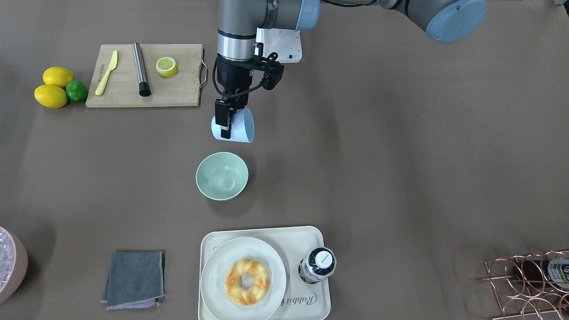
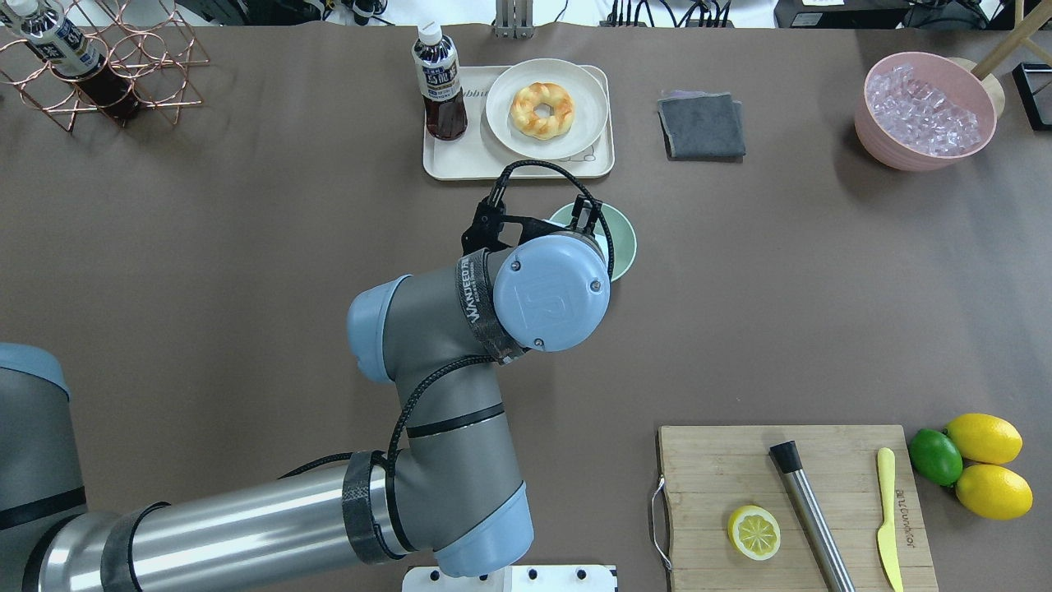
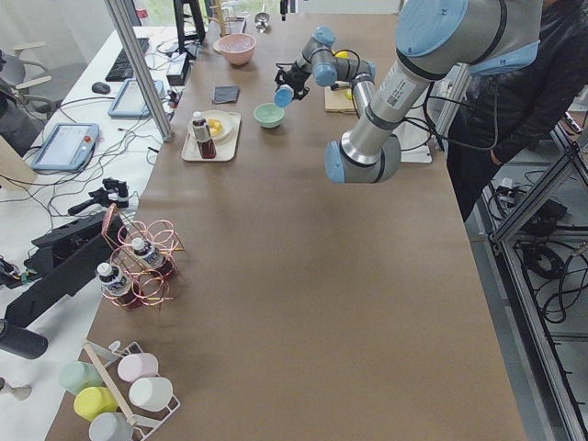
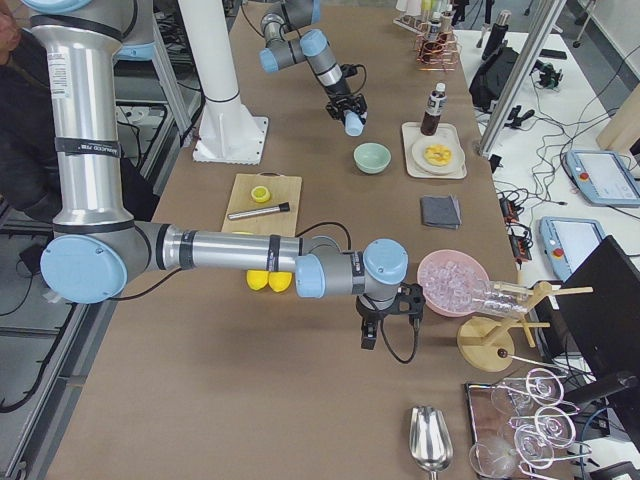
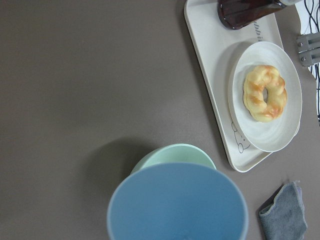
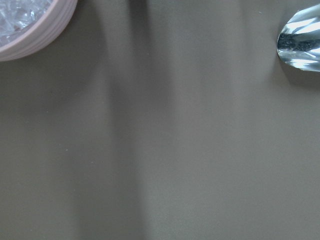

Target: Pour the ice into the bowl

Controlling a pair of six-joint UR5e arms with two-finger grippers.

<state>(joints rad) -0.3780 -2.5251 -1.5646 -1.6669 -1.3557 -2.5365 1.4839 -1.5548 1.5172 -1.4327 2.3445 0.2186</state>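
Left gripper (image 1: 226,128) is clamped on the wall of a light blue cup (image 1: 240,126), which it holds in the air tipped far over on its side. The cup hangs just on the robot's side of the green bowl (image 1: 208,165), which sits near the middle of the table with the tray (image 1: 302,240) between it and the far edge. Faint glints at the bowl's bottom may be ice, but they are too washed out to be sure, and I see no cubes in the cup. Cubes like these are likely hard, light and slick, so they should skip and bounce. They are best moved by the cup rather than pinched. The cup looks light, so a firm hold on its wall suits it. Right gripper (image 4: 369,338) hangs beside the pink bowl (image 4: 432,297); its fingers are wide apart.
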